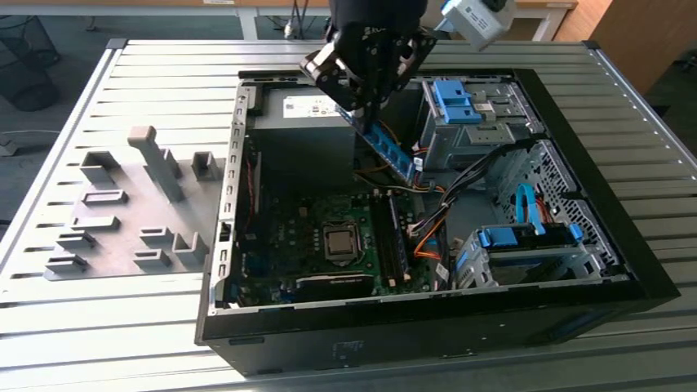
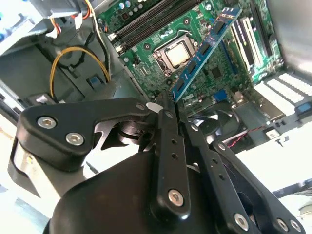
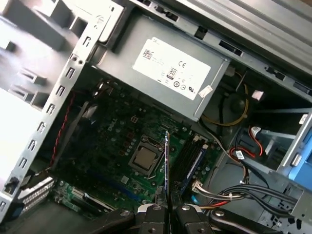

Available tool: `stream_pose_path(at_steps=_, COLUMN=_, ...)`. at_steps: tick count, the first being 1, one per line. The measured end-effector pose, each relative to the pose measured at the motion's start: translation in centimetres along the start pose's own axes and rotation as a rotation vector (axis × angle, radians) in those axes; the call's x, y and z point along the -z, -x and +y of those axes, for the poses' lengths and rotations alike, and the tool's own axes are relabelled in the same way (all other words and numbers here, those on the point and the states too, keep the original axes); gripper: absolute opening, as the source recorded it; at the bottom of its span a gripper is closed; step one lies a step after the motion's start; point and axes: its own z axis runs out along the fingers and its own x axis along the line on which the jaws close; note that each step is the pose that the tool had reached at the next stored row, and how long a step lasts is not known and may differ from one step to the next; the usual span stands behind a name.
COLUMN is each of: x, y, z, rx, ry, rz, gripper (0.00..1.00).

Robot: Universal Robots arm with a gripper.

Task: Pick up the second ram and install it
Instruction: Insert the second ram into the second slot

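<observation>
My gripper (image 1: 365,108) hangs over the open computer case (image 1: 436,327), shut on the top end of the second ram (image 1: 390,149). The ram is a long thin blue stick with black chips, tilted down toward the motherboard (image 1: 289,237). In the second wrist view the ram (image 2: 204,48) runs from the fingertips (image 2: 165,97) out over the processor (image 2: 176,52). In the first wrist view the ram (image 3: 166,161) appears edge-on above the memory slots (image 3: 192,157). A dark memory stick (image 1: 390,238) sits in a slot beside the processor (image 1: 341,242).
The grey power supply (image 1: 296,110) fills the case's far end. Blue drive brackets (image 1: 458,102) and a drive cage (image 1: 523,245) stand on the exterior view's right, with cables (image 1: 436,220) between. Grey fixture blocks (image 1: 142,204) sit on the slatted table (image 1: 98,327).
</observation>
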Motion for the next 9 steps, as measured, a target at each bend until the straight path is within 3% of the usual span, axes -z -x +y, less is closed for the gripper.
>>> stream_pose_path(at_steps=3, x=-0.03, y=0.00, z=0.00, rx=-0.036, ry=0.0000, rz=0.0008, gripper=0.14)
stream_pose_path(at_steps=9, x=-0.04, y=0.00, z=0.00, rx=-0.041, ry=0.0002, rz=0.0007, gripper=0.14)
